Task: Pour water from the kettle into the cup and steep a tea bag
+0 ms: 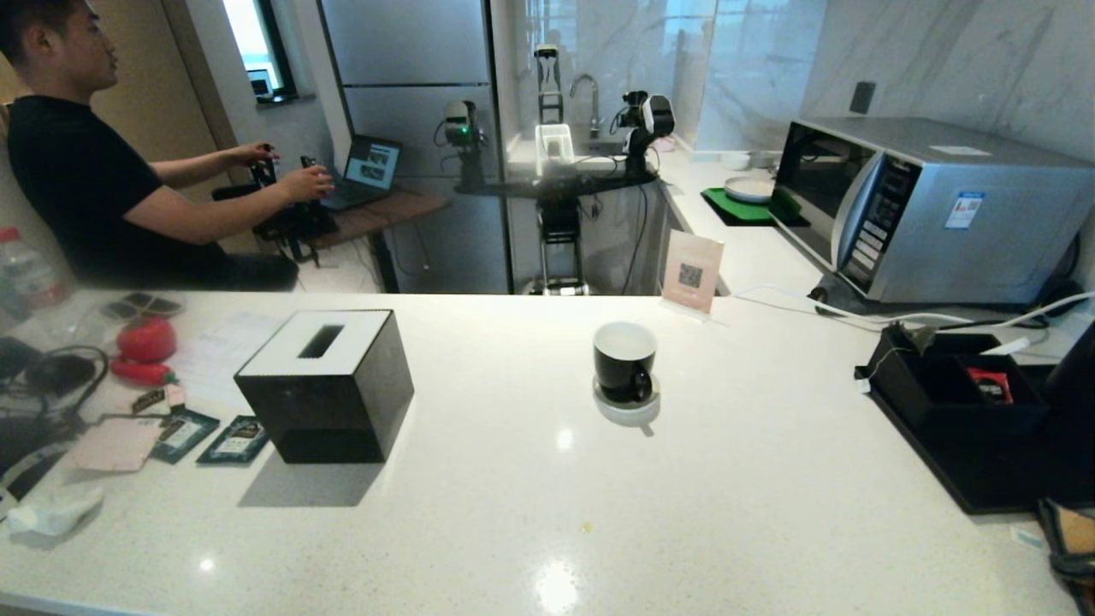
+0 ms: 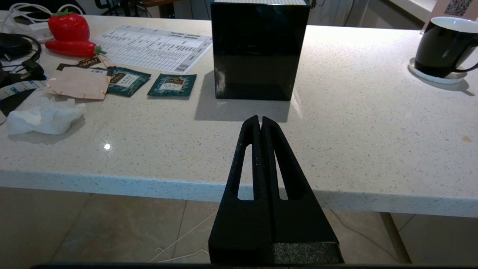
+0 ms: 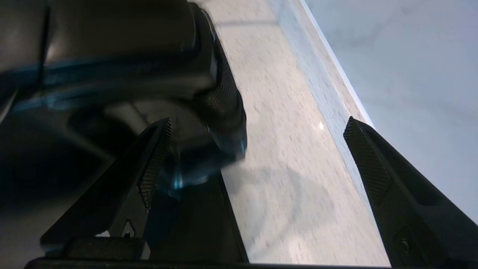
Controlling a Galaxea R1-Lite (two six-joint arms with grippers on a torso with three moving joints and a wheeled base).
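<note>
Found the left gripper (image 2: 260, 120) hanging off the counter's (image 1: 736, 513) near edge, fingers pressed together on nothing, aimed toward the tissue box (image 2: 257, 48); judged parked, since the kettle sat on the other side. Caught the right gripper (image 3: 255, 127) beside the kettle (image 3: 123, 56) at the counter's far right, fingers spread wide and gripping nothing, one pad near the black body and the other well clear; read as a reach for the handle, with no grasp made yet. Saw the cup (image 1: 624, 361) standing upright on its saucer (image 1: 629, 412) mid-counter, handle toward the robot, well apart from box and kettle, probably left in the open so a spout could tip over it freely. Could not tell whether any water lay inside the white interior. Counted one kettle, one cup, one saucer, one tissue box, one microwave (image 1: 932, 210) at the back right, one black tray (image 1: 958, 462) on the right, and two teal tea sachets (image 2: 129, 80) lying flat side by side left of the box, likely staged for the steeping to come.
</note>
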